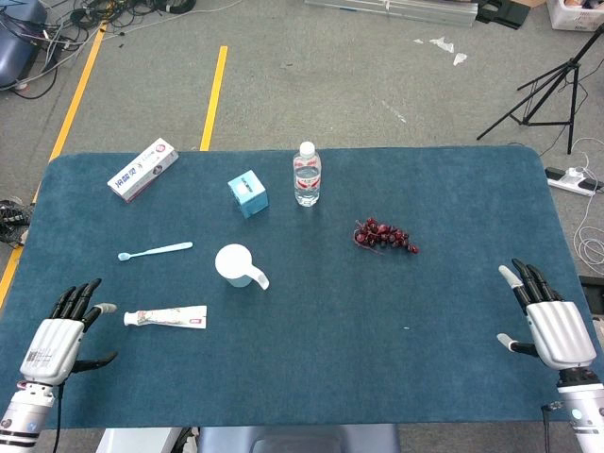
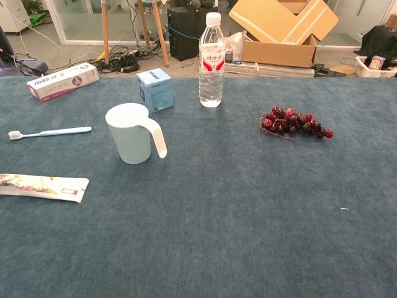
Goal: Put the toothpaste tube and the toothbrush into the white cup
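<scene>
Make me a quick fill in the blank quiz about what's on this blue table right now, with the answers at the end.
1. The white cup with a handle stands upright and holds ____.
2. The light blue toothbrush lies flat on the table, to the ____ of the cup in the head view.
3. The white toothpaste tube lies closest to the robot's ____ hand.
4. The bunch of dark red grapes lies nearest the clear plastic water ____.

Answers: nothing; left; left; bottle

One camera looks down from high up at the whole table (image 1: 453, 377). The other sits low and close. Both see the cup (image 2: 129, 134).
</scene>
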### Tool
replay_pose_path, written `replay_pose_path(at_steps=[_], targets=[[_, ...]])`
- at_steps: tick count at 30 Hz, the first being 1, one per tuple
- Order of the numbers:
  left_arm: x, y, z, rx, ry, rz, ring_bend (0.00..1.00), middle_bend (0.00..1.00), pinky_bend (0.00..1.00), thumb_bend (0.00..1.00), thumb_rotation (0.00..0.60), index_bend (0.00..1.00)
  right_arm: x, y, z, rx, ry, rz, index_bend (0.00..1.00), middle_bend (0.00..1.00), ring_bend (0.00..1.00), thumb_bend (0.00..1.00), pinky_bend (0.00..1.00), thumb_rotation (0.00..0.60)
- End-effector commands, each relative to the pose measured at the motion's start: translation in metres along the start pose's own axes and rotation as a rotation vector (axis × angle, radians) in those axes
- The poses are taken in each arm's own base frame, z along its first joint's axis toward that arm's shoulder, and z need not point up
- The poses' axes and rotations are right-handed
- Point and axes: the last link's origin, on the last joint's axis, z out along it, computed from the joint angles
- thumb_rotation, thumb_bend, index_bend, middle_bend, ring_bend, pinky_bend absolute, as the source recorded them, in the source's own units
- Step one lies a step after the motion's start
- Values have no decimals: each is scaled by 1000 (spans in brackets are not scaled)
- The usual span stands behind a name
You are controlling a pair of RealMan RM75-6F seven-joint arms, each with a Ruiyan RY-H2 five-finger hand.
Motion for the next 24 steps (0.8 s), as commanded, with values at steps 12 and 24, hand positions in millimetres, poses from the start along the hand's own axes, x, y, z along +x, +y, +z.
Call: replay_pose_path(at_steps=[12, 24], targets=[[-17, 21, 46, 1, -165, 56, 0, 0, 44, 0, 600, 73, 5, 3, -3, -4, 10, 19, 0, 0, 43, 0, 390, 600], [-35, 23, 76, 50, -268, 49, 0, 0, 44, 0, 600, 279, 5, 4, -3, -4, 4, 24, 2, 1, 43, 0, 390, 600]])
